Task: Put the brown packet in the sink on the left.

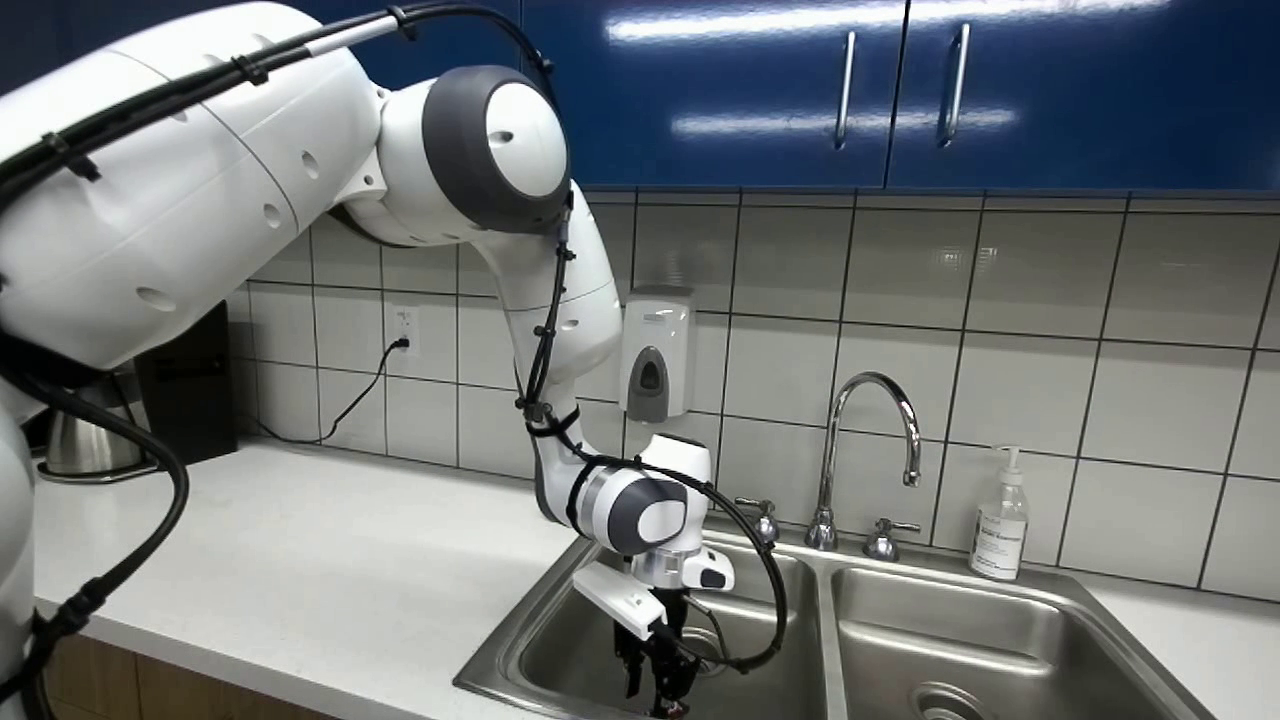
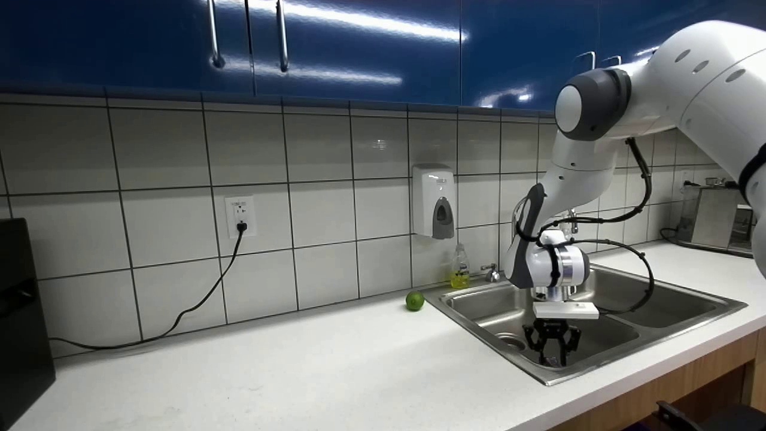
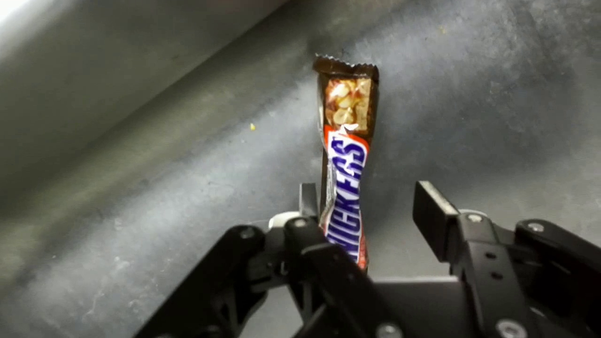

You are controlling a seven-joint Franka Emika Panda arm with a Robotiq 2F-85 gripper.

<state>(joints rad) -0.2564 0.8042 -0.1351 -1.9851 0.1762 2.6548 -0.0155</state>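
Observation:
The brown packet [image 3: 345,188] is a Snickers bar in a brown wrapper with a white, blue and red label. It lies on the grey metal floor of the sink [image 1: 520,625]. My gripper [image 3: 368,209] is open above it. In the wrist view the packet runs between the two fingers, closer to the left finger, which hides its near end. A gap shows between packet and right finger. In both exterior views the gripper [image 1: 650,695] [image 2: 553,360] points down into one basin, the left one in an exterior view. Only a small reddish bit of the packet shows there [image 1: 676,711].
A divider [image 1: 832,640] separates this basin from a second basin [image 1: 945,610]. A faucet [image 1: 830,460] stands behind the sink, with a soap bottle [image 1: 1000,525] to its right. A lime [image 2: 415,301] and a yellow soap bottle [image 2: 459,272] stand near the sink's rim.

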